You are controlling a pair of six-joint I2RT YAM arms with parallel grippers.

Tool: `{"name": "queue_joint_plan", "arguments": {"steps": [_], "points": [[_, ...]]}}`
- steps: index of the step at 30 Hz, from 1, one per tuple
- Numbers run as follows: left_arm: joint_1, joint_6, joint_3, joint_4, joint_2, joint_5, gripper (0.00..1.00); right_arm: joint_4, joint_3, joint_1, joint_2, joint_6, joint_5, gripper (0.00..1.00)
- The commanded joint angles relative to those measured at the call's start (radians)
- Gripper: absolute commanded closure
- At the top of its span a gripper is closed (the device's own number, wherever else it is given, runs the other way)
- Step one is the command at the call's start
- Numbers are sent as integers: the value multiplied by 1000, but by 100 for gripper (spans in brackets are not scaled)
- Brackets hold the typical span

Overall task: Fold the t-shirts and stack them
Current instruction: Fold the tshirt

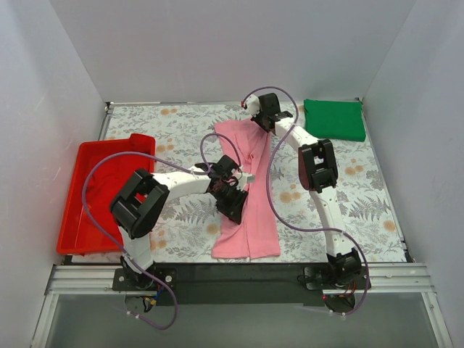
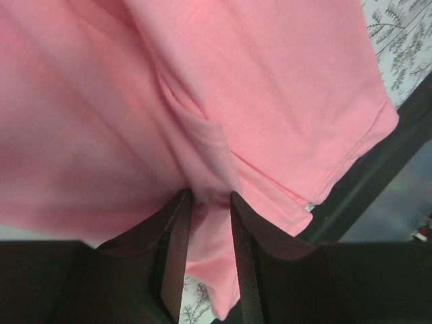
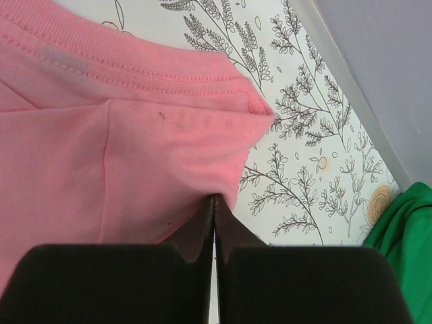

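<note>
On the fern-printed tablecloth (image 1: 181, 130), the light pink cotton t-shirt (image 1: 250, 221) lies as a long strip at centre, and the folded dark green t-shirt (image 1: 333, 119) sits in the far right corner. My left gripper (image 2: 209, 199), jaws partway closed, is over a bunched fold mid-shirt. My right gripper (image 3: 214, 202), jaws pressed together, nips the far edge. I reckon that thin bite could slip and skew the fold. A tiny hem tag (image 2: 309, 207) is unreadable.
</note>
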Motion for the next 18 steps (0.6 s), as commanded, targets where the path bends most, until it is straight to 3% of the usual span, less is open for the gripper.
{"name": "queue_joint_plan", "arguments": {"steps": [1,4,7,13,18], "points": [[60,-60,-49,-3,-69,39,71,-43,-52,-12,27,0,-1,99],[157,-75,-36,54,-161,105,69,-44,-84,-9,-54,13,-36,99],[221,-60,13,86,-216,78,68,-44,-133,-7,-162,39,-62,99],[280,-2,262,92,-17,-36,70,-66,-298,-9,-377,105,-174,84],[312,-28,468,127,170,-73,71,-130,-361,-12,-467,148,-266,86]]}}
